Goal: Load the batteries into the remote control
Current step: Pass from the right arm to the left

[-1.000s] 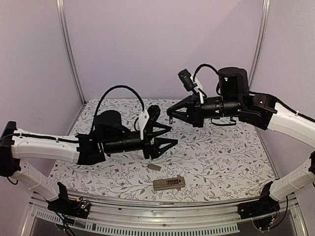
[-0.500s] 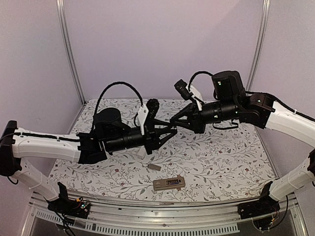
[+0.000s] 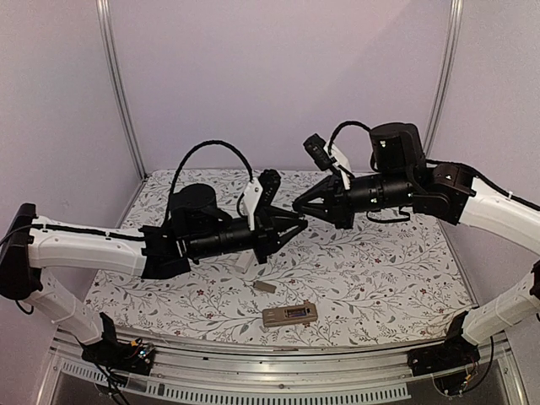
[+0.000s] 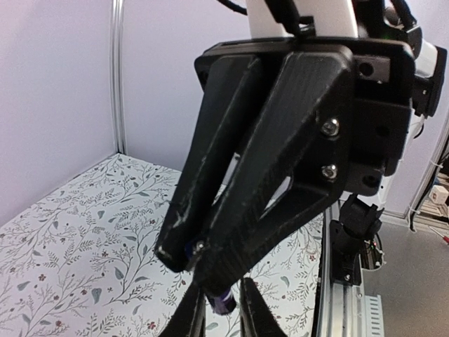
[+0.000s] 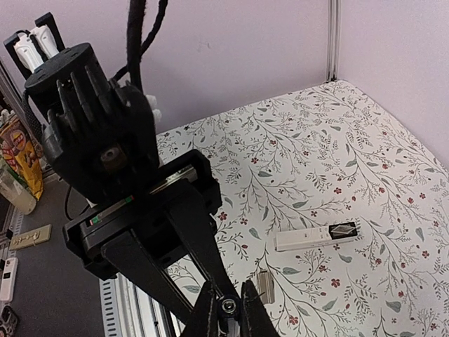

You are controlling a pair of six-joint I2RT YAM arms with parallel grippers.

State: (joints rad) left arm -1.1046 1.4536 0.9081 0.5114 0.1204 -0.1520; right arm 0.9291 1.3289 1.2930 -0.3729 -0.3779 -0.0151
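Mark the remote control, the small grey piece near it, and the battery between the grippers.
remote control (image 3: 289, 315): top external view, middle of its body.
small grey piece (image 3: 265, 287): top external view, its centre.
battery (image 5: 227, 306): right wrist view, its round end.

Pale lilac walls (image 3: 278, 76); floral tablecloth (image 3: 380, 270); aluminium corner posts (image 3: 120, 93).

Two arms meet tip to tip in mid-air.
The left gripper (image 3: 301, 224) and right gripper (image 3: 296, 205), fingers pinched narrow, nearly touch above the flowered table (image 3: 380, 270); the remote (image 3: 289, 315) lies near its front edge, a small grey piece (image 3: 265, 287) just beyond.
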